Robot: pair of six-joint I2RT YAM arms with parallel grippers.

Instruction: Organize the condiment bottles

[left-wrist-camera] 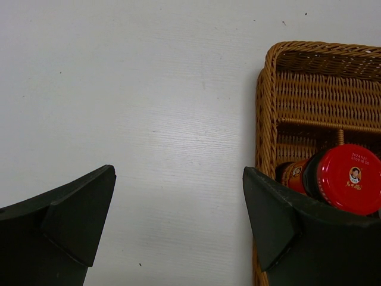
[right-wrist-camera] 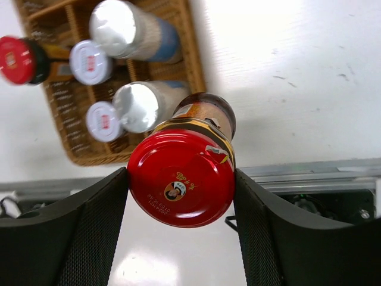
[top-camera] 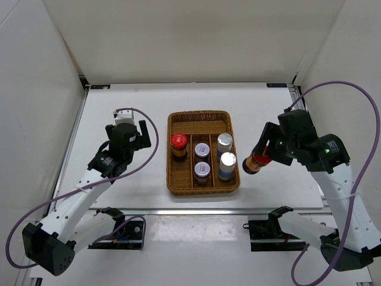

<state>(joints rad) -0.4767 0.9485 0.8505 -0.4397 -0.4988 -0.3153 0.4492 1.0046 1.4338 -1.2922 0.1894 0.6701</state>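
Just right of the wicker tray (top-camera: 202,113), clamped between the right fingers (right-wrist-camera: 89,226) — one red-capped bottle (right-wrist-camera: 181,179), gripped on both sides at the cap; tilted, cap toward the wrist camera, dark body pointing away over the white counter (top-camera: 131,101); outside the tray, near its front right corner; touching the counter or not — cannot tell. Inside the tray, all upright: second red-capped bottle (top-camera: 178,143) in the left compartment; far brown jar (top-camera: 202,150) and near brown jar (top-camera: 202,171), both silver-lidded, one behind the other in the middle compartment; far silver-capped bottle (top-camera: 224,142) and near silver-capped bottle (top-camera: 227,161), taller, likewise in line in the right compartment. Over on the other side, left fingers (left-wrist-camera: 71,220) spread wide apart, only bare counter between them, just beside the tray's left wall; red cap of the trayed bottle showing past one finger in the left wrist view.
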